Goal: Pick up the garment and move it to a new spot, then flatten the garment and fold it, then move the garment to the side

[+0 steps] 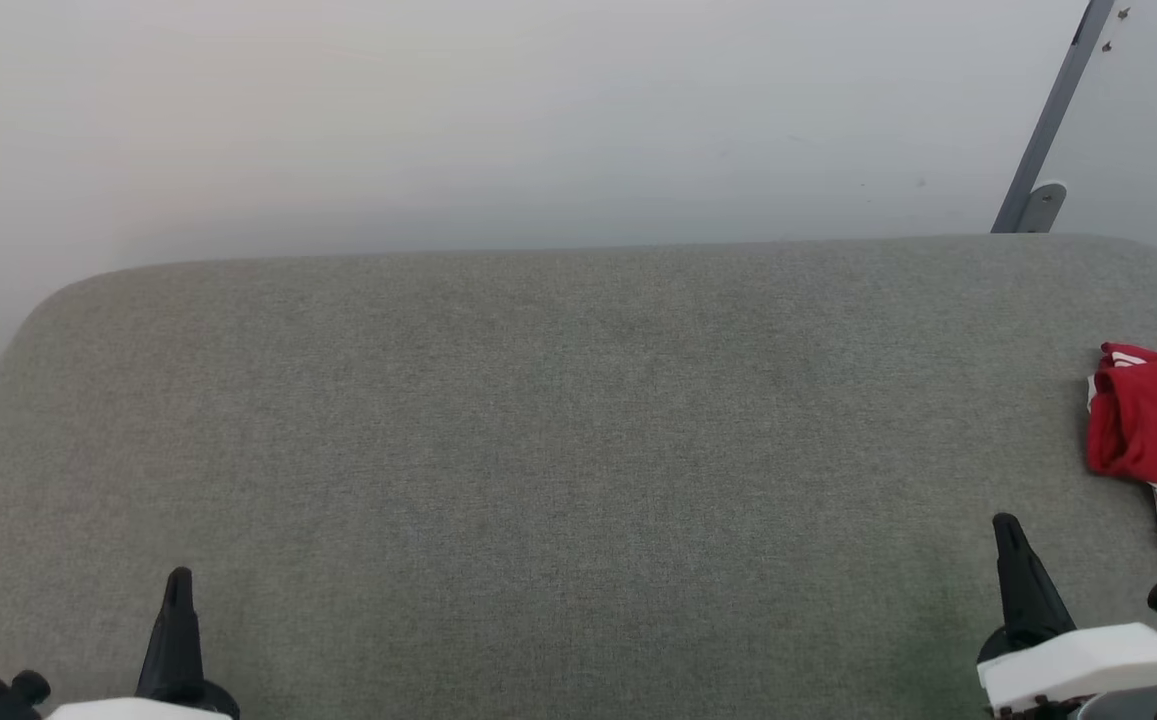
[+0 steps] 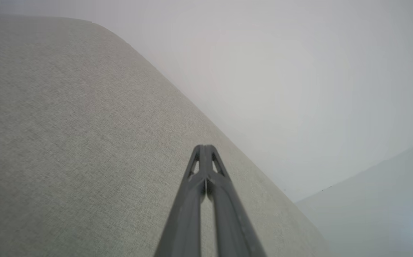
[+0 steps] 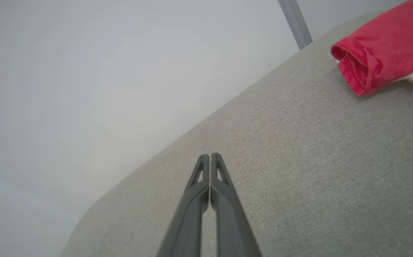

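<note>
Grey cushion, red garment bunched right of closed right claw, apart

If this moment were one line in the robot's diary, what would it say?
garment: bundled, right edge of grey surface | left gripper: shut, empty | right gripper: shut, empty, apart from garment

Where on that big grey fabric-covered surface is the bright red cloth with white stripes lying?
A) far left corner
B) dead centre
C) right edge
C: the bright red, white-striped garment lies bunched at the right edge of the grey fabric surface, partly cut off by the head view's border.
</note>
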{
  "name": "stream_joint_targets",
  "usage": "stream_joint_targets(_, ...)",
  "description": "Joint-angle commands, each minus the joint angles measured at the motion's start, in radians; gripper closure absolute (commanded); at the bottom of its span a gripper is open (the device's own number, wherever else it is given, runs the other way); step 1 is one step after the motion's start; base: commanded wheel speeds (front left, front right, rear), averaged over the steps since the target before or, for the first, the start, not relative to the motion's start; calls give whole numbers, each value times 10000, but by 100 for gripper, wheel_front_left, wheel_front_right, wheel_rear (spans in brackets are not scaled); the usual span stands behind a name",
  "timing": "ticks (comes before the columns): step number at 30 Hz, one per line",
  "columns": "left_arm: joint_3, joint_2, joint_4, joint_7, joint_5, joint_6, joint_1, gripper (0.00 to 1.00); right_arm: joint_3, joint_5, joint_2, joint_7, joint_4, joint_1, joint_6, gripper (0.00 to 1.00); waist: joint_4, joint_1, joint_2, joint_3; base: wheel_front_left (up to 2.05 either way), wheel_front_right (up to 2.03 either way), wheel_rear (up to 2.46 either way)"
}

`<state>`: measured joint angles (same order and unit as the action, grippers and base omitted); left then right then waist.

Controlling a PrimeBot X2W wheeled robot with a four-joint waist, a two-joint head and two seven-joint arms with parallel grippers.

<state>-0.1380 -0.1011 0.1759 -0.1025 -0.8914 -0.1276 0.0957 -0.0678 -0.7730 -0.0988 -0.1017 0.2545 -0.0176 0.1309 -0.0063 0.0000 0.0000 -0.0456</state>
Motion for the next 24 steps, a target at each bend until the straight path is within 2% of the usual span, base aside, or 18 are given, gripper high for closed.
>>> stream_joint_targets(1,-10,-57,-83,130,-412,-17,-338,100,-45,-427,3,122,-172,291,0,100,2,0,0,11,0,0,0)
stream_joint_targets(24,74,145,183,847,-2793,-28,-958,100,-197,-3193,171,842,-164,648,0,100,18,0,0,138,0,0,0)
